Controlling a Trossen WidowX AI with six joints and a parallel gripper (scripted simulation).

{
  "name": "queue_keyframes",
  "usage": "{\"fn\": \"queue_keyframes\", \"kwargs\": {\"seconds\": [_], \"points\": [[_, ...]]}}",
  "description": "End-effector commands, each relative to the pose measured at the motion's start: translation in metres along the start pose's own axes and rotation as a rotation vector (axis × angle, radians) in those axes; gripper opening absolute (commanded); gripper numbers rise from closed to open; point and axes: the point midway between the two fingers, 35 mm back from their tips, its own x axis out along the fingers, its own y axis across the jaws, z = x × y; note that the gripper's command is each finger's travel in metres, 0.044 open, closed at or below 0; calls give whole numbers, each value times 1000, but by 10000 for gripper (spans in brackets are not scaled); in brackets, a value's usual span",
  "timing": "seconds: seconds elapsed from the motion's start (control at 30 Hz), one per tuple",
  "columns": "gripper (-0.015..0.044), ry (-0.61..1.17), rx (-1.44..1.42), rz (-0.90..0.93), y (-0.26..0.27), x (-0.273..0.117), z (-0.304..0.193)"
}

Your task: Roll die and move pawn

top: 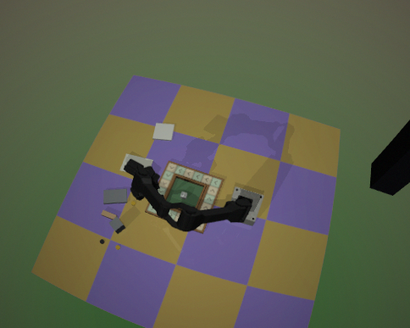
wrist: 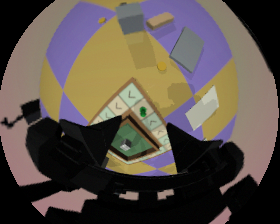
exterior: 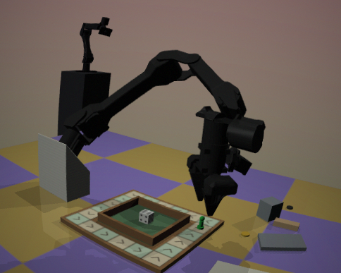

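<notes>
One die (top: 184, 195) (exterior: 146, 216) (wrist: 125, 144) is sitting in the tray (top: 203, 191) (exterior: 153, 237) (wrist: 156, 150) left of centre in the top view, and the arm hides part of the board (top: 218, 176) (exterior: 160, 268) (wrist: 133, 80) there, so I can't make out the pawn or the fingertips.

Exterior view: the green pawn (exterior: 201, 223) (wrist: 143, 111) stands upright on a square near the board's right corner, lower right of the frame. The gripper (exterior: 204, 207) (wrist: 145, 121) hangs just above it, fingers spread, nothing in them. Top of the die is too small for me to count reliably.

Wrist view: pawn's near the middle, between the open fingers as seen from there, apart from both. Looks like the letting-go stage to me. Biggest risk is a sideways swing before lifting: a fingertip could tip the pawn or nudge it off its square. Dipping low over the tray could also knock the die and change the roll.
</notes>
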Motion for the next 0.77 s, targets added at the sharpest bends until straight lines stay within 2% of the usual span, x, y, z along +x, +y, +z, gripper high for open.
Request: {"fn": "queue_keyframes", "kwargs": {"seconds": [0.0, 0.2, 0.4, 0.43, 0.73], "points": [[440, 10, 3, 5, 3, -7, -3], [440, 31, 270, -33, 17, -57, -85], [440, 32, 589, -23, 69, -87, -173], [440, 25, 445, -45, 37, -80, -134], [440, 25, 445, -45, 37, -80, -134]]}}
